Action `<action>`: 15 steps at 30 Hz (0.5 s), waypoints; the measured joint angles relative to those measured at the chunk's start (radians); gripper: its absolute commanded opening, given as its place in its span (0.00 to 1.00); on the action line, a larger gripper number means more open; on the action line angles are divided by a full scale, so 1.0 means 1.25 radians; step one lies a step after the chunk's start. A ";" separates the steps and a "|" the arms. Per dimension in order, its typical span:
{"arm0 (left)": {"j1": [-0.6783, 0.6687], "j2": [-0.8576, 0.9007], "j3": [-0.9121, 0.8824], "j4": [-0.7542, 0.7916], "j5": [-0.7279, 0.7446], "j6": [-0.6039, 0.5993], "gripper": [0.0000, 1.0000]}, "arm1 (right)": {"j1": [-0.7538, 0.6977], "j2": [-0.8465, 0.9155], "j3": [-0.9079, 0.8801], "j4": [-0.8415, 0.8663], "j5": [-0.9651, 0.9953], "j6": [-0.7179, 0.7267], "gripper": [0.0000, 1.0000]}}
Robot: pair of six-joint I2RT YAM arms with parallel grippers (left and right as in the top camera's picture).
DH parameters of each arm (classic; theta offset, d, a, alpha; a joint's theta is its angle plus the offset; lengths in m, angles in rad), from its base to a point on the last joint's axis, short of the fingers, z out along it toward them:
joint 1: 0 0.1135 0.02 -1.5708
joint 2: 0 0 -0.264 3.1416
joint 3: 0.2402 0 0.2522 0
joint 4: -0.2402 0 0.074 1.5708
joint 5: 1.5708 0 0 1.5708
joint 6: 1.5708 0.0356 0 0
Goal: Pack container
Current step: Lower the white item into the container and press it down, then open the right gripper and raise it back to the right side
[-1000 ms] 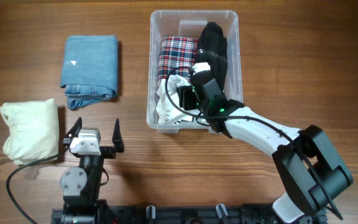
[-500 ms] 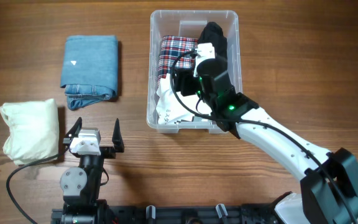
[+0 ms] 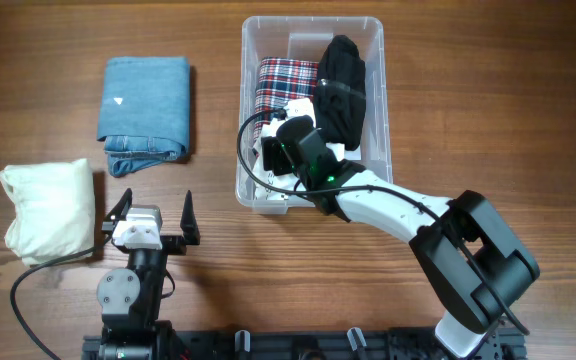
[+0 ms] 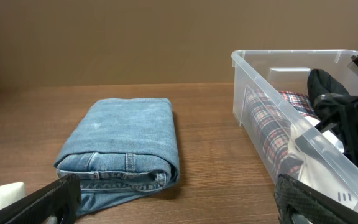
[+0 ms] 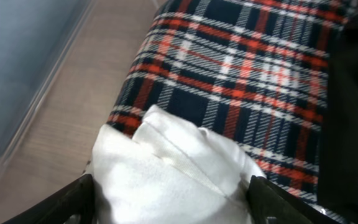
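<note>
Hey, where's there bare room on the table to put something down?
The widest bare table lies right of the container. A narrower strip runs between the folded jeans and the container. Crowded: inside the container, where the plaid cloth, black cloth, white cloth and the right gripper fill it.
</note>
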 measured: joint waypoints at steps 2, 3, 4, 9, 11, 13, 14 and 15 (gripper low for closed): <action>0.000 0.000 0.000 0.000 0.000 0.000 1.00 | 0.001 0.000 0.003 -0.003 0.015 -0.001 0.83; 0.000 0.000 0.000 0.000 0.000 0.000 1.00 | 0.001 0.000 0.005 -0.005 0.023 -0.006 0.84; 0.000 0.000 0.000 0.000 0.000 0.000 1.00 | 0.001 -0.001 0.008 -0.009 0.029 -0.010 0.84; 0.000 0.001 0.000 0.000 0.000 0.000 1.00 | 0.000 -0.093 0.009 -0.024 0.049 -0.019 0.87; 0.000 0.002 0.000 0.000 0.000 0.000 1.00 | 0.000 -0.153 0.009 -0.023 0.055 -0.022 0.91; 0.000 0.002 0.000 0.000 0.000 0.000 1.00 | 0.000 -0.222 0.015 -0.023 0.067 -0.026 0.96; 0.000 0.003 0.000 0.000 0.000 0.000 1.00 | 0.000 -0.249 0.019 -0.023 0.079 -0.030 0.99; 0.000 0.003 0.000 0.000 0.000 0.000 1.00 | 0.000 -0.274 0.022 -0.027 0.097 -0.032 1.00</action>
